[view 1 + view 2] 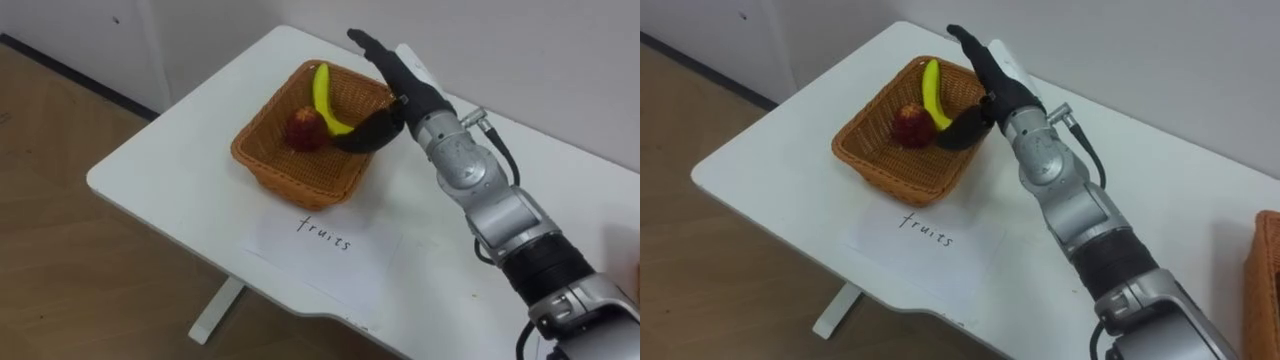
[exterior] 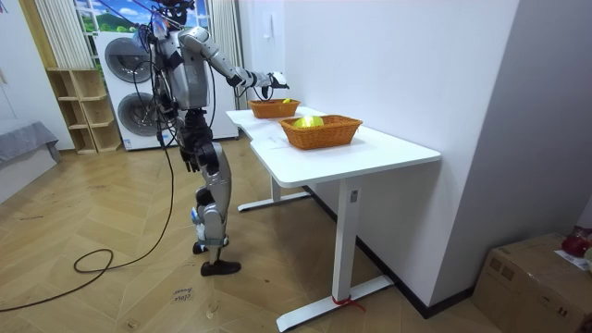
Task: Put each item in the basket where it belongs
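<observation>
Nearest to my eyes is my right forearm point(image 1: 520, 235), which comes in from the lower right and reaches out across the white table point(image 1: 170, 170). In the room view I stand at the far end of that table, facing it, with two stacked washing machines point(image 2: 125, 88) behind me and my left hand point(image 2: 190, 159) hanging beside my thigh.

On the table in front of me sits a wicker basket point(image 1: 275, 165), near the corner. A second basket point(image 2: 319, 134) stands further along the same table, well apart from the first, and it holds something yellow-green point(image 2: 308, 121) that I cannot make out. Just in front of the first basket lies a sheet of paper point(image 1: 300, 250) with a handwritten word on it, flat on the tabletop.

My right hand point(image 1: 405, 75) hovers over the right rim of the wicker basket. Its fingers point(image 1: 365, 42) are stretched out straight towards the far edge, the thumb dips down over the rim, and it has hold of nothing.

Inside the basket a banana point(image 1: 325, 95) lies against the far wall, its lower end close to my thumb. A red fruit point(image 1: 305, 130) rests on the basket floor, touching the banana.
</observation>
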Available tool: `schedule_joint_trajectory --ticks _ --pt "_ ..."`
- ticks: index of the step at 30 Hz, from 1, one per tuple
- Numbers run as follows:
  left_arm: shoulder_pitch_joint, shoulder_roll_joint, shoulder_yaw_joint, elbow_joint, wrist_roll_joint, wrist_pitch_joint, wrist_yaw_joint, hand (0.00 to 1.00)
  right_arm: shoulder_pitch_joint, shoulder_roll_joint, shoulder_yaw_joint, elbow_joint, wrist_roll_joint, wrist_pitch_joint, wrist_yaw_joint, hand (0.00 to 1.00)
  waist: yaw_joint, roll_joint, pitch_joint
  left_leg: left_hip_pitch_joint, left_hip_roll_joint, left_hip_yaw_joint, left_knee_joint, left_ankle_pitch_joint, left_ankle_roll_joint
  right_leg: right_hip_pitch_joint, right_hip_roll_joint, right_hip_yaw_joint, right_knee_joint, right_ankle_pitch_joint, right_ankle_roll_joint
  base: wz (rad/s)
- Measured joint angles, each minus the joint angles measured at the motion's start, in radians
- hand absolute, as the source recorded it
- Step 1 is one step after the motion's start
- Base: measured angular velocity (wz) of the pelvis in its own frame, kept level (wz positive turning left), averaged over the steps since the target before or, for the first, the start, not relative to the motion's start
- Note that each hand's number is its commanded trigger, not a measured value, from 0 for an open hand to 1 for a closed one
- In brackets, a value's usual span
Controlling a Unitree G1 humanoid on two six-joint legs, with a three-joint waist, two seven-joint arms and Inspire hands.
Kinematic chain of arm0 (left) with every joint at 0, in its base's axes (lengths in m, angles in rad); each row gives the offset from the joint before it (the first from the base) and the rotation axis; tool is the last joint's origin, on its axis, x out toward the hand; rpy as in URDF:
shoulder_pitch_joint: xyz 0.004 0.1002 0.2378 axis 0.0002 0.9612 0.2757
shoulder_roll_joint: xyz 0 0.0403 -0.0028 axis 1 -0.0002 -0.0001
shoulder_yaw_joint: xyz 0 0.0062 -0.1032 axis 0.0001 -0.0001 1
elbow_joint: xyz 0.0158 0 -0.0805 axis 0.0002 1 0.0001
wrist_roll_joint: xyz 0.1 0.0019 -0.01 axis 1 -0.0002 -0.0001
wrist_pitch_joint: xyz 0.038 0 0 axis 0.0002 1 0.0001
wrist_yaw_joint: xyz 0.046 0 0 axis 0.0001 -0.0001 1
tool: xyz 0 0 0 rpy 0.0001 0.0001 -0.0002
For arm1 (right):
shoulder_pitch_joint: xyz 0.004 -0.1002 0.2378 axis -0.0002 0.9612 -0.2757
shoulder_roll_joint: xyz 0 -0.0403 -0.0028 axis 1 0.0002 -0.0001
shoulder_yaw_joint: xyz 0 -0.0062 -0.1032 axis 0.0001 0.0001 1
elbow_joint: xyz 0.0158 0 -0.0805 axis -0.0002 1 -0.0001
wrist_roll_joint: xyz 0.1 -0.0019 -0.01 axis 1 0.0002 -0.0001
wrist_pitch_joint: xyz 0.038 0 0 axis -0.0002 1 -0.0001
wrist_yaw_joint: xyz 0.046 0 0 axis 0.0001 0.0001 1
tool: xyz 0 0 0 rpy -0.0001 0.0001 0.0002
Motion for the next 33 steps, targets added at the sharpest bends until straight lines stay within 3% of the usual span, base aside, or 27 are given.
schedule_joint_trajectory --ticks 5,7,8,11,15,26,33 --pt "-0.003 0.001 0.027 0.001 -0.001 0.0 -0.003 0.0 0.0 -0.029 -0.064 -0.056 -0.035 -0.004 0.0 0.0 -0.037 0.006 -0.0011 0.017 -0.001 0.006 -0.004 -0.001 0.003 0.017 -0.008 0.002 0.002 -0.001 0.001 -0.01" --pt "-0.004 0.002 0.034 0.001 -0.001 0.0 -0.003 0.0 0.0 -0.043 -0.065 -0.072 -0.036 -0.004 0.0 0.0 -0.052 0.008 -0.0051 0.024 -0.002 0.007 -0.01 -0.002 0.005 0.023 -0.008 0.002 0.002 -0.002 0.003 0.0" --pt "-0.005 0.002 0.037 0.001 -0.001 -0.001 -0.003 0.0 0.0 -0.044 -0.073 -0.084 -0.044 -0.005 0.001 0.0 -0.072 0.004 -0.0115 0.023 -0.002 0.007 -0.01 -0.002 0.005 0.023 -0.008 0.003 0.002 -0.002 0.003 0.0" --pt "-0.01 0.002 0.039 -0.006 -0.002 -0.008 0.003 0.0 0.0 -0.05 -0.109 -0.104 -0.042 -0.006 -0.002 0.0 -0.098 0.008 -0.0144 0.023 -0.002 0.01 -0.009 -0.002 0.005 0.023 -0.008 0.006 0.002 -0.002 0.003 0.0" --pt "-0.026 0.001 0.04 -0.006 -0.009 -0.01 0.02 0.0 0.0 -0.108 -0.111 -0.151 -0.037 -0.006 -0.001 0.0 -0.113 0.008 -0.0204 0.022 0.002 0.032 -0.014 -0.002 0.006 0.005 -0.003 0.035 0.011 -0.002 0.003 -0.14" --pt "-0.013 0.009 0.041 -0.002 -0.007 -0.042 0.029 0.0 0.001 -0.166 -0.199 -0.222 -0.032 -0.01 -0.001 0.0 -0.189 0.01 -0.019 0.053 0.016 0.091 -0.033 -0.005 0.004 -0.01 0.018 0.109 0.015 -0.001 0.002 -0.18" --pt "-0.015 0.014 0.072 0.004 -0.004 -0.049 0.023 0.0 0.079 -0.183 -0.305 -0.304 -0.034 -0.01 -0.01 0.0 -0.223 0.003 -0.0197 0.057 0.023 0.122 -0.038 -0.013 0.003 -0.02 0.027 0.138 0.015 0.001 -0.001 -0.15"
